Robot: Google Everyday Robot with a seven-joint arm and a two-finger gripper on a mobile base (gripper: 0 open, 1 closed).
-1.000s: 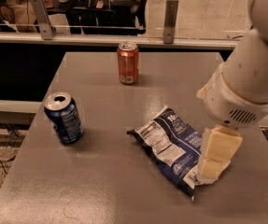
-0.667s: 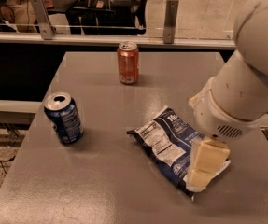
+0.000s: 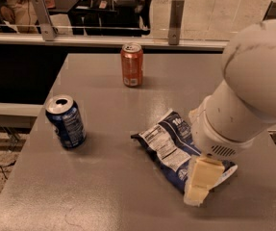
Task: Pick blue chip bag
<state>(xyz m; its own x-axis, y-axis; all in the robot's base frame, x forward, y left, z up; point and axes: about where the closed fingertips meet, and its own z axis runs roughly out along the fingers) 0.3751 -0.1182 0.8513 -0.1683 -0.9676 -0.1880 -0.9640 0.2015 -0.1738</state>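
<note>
Change over the last second: arm (image 3: 245, 100) has swung in from the right and dropped. Gripper (image 3: 202, 182) was at the bag's right edge; it now sits lower and further in, over the bag's near right corner. Bag (image 3: 168, 146) has not shifted in that time.

Gripper state: cannot tell whether spread or closed. Only one cream slab shows below the wrist housing, which hides the rest. Contact with the foil looks likely but is not confirmed.

Bag position: flat on the table (image 3: 104, 186), right of centre, label panel up, long axis running from mid-table toward the near right. Its far right part is under the wrist.

Reading: approach phase looks nearly over, grasp not yet made. The bag is not lifted. Crinkly foil may slide or fold under the descent.

Surface: grey, matte, lightly scuffed. Blue can (image 3: 66, 121) stands on the left, well apart from the bag. Orange can (image 3: 131, 64) stands near the far edge.

Room: low rail with metal posts (image 3: 177, 14) behind the table; dark desks and pale floor beyond
</note>
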